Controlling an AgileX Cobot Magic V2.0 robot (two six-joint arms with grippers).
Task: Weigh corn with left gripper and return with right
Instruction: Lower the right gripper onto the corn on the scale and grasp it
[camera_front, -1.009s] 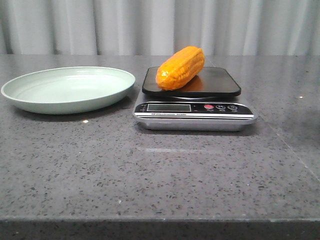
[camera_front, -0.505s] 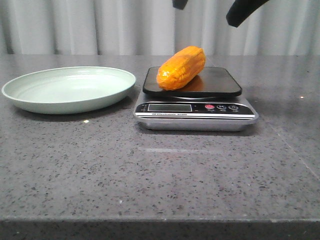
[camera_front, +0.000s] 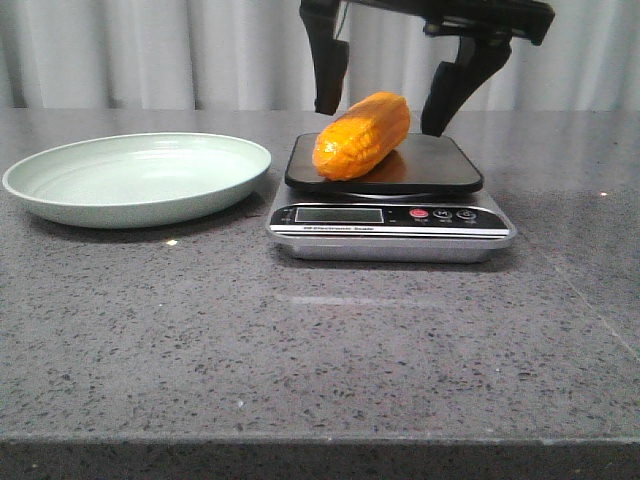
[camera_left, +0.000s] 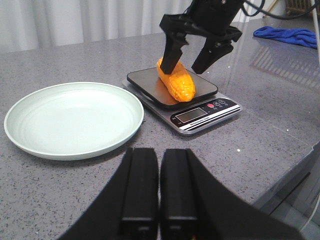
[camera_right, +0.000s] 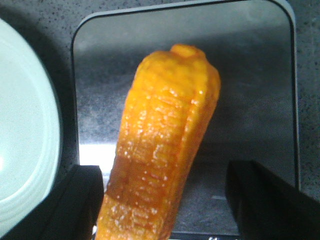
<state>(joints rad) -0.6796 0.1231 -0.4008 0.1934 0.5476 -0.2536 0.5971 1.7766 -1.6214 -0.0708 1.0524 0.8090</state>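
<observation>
The orange-yellow corn (camera_front: 362, 136) lies on the black platform of the kitchen scale (camera_front: 440, 165); it also shows in the left wrist view (camera_left: 176, 83) and the right wrist view (camera_right: 165, 145). My right gripper (camera_front: 382, 118) is open and hangs over the corn, one finger on each side, apart from it. In the right wrist view its fingers (camera_right: 80, 200) flank the cob. My left gripper (camera_left: 160, 187) is shut and empty, back over the table in front of the plate, out of the front view.
A pale green plate (camera_front: 60, 195) sits left of the scale, also in the left wrist view (camera_left: 30, 145). The scale's display (camera_front: 338, 215) faces the front. A blue cloth (camera_left: 292, 36) lies far off. Grey curtains hang behind the table.
My right gripper has come down from above the front view, from out of sight to astride the corn. The corn and scale have not moved.
</observation>
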